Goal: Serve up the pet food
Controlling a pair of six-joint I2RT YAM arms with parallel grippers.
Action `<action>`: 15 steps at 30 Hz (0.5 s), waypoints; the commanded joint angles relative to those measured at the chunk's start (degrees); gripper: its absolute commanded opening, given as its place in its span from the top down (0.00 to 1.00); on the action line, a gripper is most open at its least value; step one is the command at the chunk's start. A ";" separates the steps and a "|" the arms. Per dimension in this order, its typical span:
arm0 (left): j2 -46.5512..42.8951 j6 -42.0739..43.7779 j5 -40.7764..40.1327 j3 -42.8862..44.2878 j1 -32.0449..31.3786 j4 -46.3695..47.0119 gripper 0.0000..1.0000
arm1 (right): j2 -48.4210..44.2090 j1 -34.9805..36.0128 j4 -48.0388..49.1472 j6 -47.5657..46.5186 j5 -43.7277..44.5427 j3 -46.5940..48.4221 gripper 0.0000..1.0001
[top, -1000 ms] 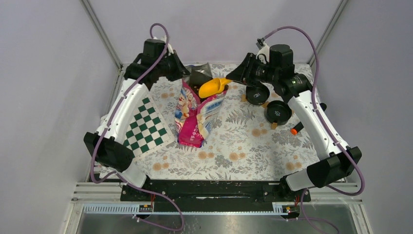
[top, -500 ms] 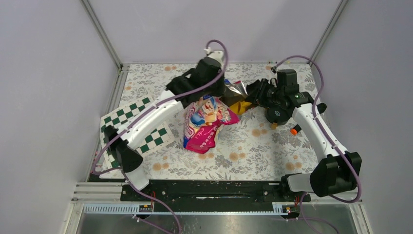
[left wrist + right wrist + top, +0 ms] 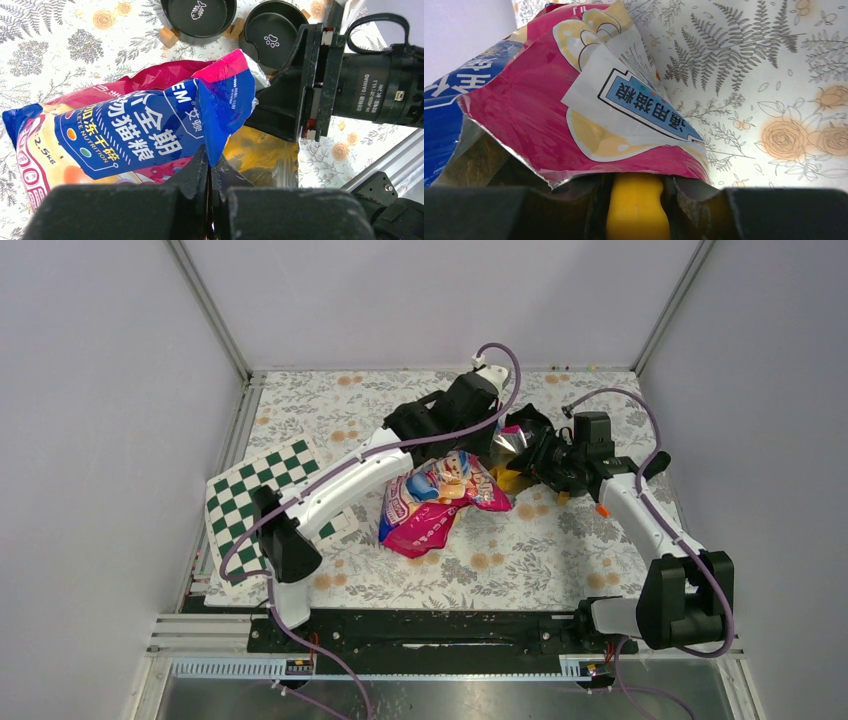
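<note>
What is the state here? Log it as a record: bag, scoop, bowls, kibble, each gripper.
bag: lying down, open end lifted
left gripper: shut on the bag's open edge
right gripper: shut on the scoop handle
scoop: yellow-orange, head hidden inside the bag
bowls: fish bowl and paw bowl, side by side beyond the bag's mouth, both look empty
kibble: none visible
checkerboard: lying flat at left

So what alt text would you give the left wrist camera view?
The left gripper pinches the rim of a pink and blue cat food bag, holding its mouth open while the right arm's black wrist pokes in from the right. Two black bowls stand beyond on a floral tablecloth.
</note>
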 commanded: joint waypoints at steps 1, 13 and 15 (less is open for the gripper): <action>-3.68 -0.84 4.08 3.95 1.50 -3.78 1.00 | 0.02 2.94 6.39 2.81 -2.09 -2.68 1.00; -5.79 -6.56 13.79 4.33 8.49 -1.94 1.00 | 6.76 13.43 26.66 16.62 -6.87 -2.76 1.00; -6.44 -6.48 13.79 3.81 9.86 -1.98 1.00 | 7.40 13.56 31.68 20.42 -8.49 -2.80 1.00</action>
